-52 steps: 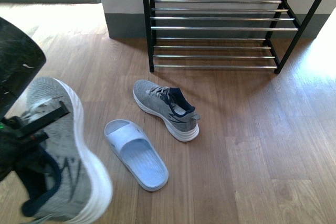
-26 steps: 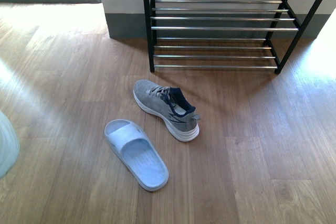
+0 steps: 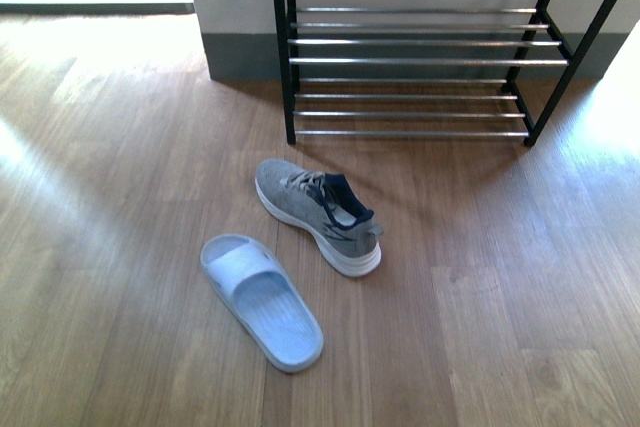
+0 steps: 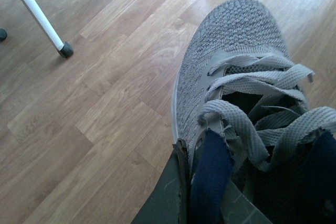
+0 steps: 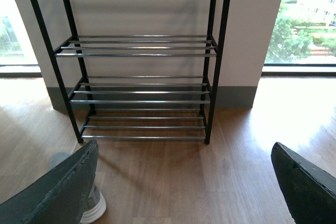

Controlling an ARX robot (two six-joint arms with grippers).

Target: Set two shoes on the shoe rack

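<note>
Grey knit fills the left wrist view: a sneaker (image 4: 231, 61) with loose laces, above a wooden floor (image 4: 94, 129). The left gripper (image 4: 207, 203) is clamped on its navy collar, with one dark finger (image 4: 163, 203) against the outside of the shoe wall. The sole is clear of the boards. Well apart from the toe stands a white pole (image 4: 34, 11) with a black foot.

From the front view we see the other sneaker (image 3: 318, 215) lying upright on the floor in front of the rack (image 3: 420, 47), apart from it, with its heel nearer the camera. A pale blue slide (image 3: 262, 302) lies just beside it, nearer us and to the left, with a narrow gap between them. The rack stands against the wall, its silver rods running level between black ends.

The right gripper (image 5: 184, 192) hangs facing the rack, its two dark fingers (image 5: 63, 187) spread wide with only floor between them. The other sneaker's white heel peeps out behind one finger.
</note>
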